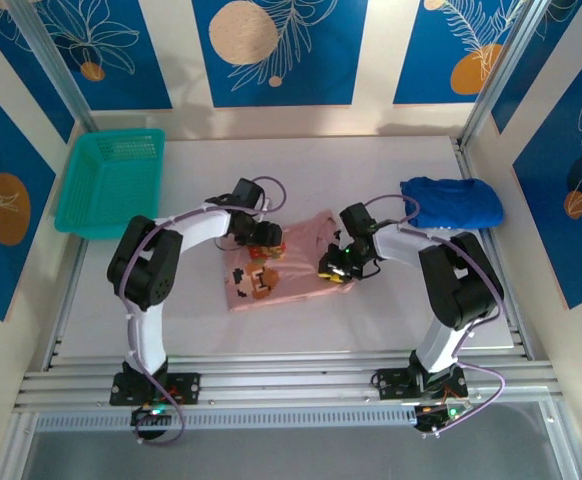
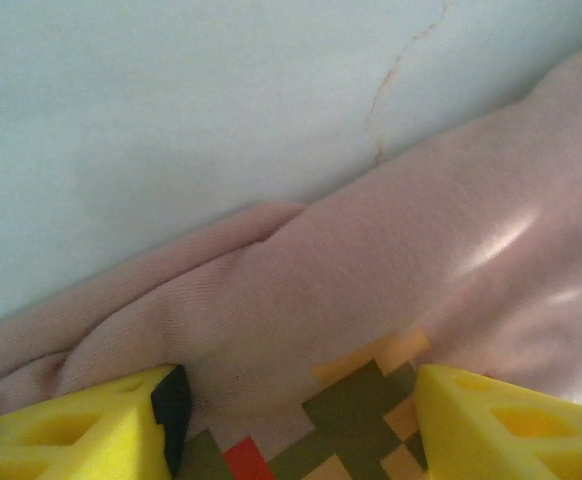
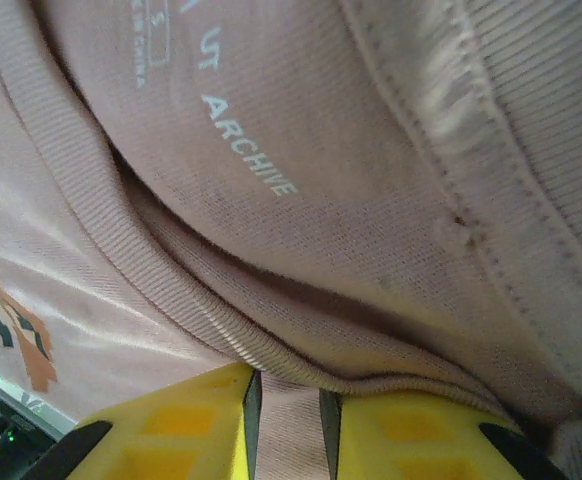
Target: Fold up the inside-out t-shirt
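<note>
Collar of t-shirt (image 1: 301,285) sits loose at right end effector (image 3: 286,400), likely for folding; left end effector (image 2: 296,400) hangs open over its edge.

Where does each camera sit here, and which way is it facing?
Top external: above and behind the bases, looking down on the table, both arms, left claw and right claw.
Left wrist: low over the t-shirt edge; its yellow fingers apart.
Right wrist: against the neckband; its fingers slightly apart.
Shared: all see the t-shirt.
</note>
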`<action>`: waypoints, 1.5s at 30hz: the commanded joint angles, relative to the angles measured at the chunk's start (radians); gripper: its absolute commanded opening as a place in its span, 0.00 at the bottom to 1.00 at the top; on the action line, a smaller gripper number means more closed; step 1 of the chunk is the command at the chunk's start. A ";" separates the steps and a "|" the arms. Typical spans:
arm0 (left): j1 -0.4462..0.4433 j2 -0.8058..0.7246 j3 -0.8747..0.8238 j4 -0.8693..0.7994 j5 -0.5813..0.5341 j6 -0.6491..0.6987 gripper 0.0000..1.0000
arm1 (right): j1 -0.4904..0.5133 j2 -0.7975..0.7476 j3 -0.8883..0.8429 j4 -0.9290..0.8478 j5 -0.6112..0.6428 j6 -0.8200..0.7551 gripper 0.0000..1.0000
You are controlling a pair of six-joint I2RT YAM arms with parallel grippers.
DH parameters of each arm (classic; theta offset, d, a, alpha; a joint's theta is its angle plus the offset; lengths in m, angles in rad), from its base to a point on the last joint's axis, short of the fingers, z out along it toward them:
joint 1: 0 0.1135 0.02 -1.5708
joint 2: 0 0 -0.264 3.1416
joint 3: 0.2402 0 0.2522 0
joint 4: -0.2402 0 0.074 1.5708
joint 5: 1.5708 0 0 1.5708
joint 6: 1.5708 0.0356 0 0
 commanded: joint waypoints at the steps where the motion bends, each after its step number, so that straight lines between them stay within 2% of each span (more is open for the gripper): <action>1: 0.006 -0.065 -0.119 -0.036 0.001 -0.018 0.62 | -0.049 0.061 0.048 -0.109 0.116 -0.082 0.27; 4: -0.029 -0.164 -0.236 0.006 -0.001 -0.096 0.62 | -0.090 0.117 0.147 -0.137 0.145 -0.129 0.27; 8: -0.124 -0.294 -0.380 0.110 0.025 -0.232 0.63 | -0.106 0.250 0.375 -0.162 0.150 -0.194 0.27; 11: -0.200 -0.326 -0.393 0.184 0.107 -0.285 0.64 | -0.087 0.352 0.593 -0.201 0.099 -0.259 0.31; 14: -0.213 -0.354 -0.355 0.203 0.148 -0.258 0.65 | -0.067 0.369 0.733 -0.247 0.091 -0.323 0.35; 16: -0.186 -0.386 -0.333 0.192 0.093 -0.217 0.66 | -0.069 0.323 0.723 -0.239 0.098 -0.345 0.37; 19: -0.072 -0.387 -0.304 0.189 0.068 -0.185 0.68 | -0.100 0.220 0.604 -0.200 0.109 -0.350 0.43; 22: 0.045 -0.298 -0.218 0.149 0.109 -0.182 0.67 | -0.140 0.140 0.476 -0.148 0.069 -0.324 0.47; 24: 0.081 -0.240 -0.166 0.153 0.160 -0.182 0.65 | -0.142 0.115 0.424 -0.108 0.026 -0.316 0.47; 29: 0.065 -0.122 -0.033 0.155 0.263 -0.168 0.62 | -0.119 0.161 0.412 -0.015 -0.115 -0.246 0.45; 35: 0.047 -0.033 0.012 0.178 0.277 -0.168 0.62 | -0.111 0.287 0.487 -0.005 -0.135 -0.215 0.39; 40: 0.054 0.038 0.036 0.140 0.197 -0.146 0.62 | -0.141 0.350 0.521 -0.062 -0.091 -0.228 0.36; 45: 0.059 0.004 -0.011 0.110 0.128 -0.104 0.62 | -0.173 0.362 0.542 -0.109 -0.065 -0.258 0.36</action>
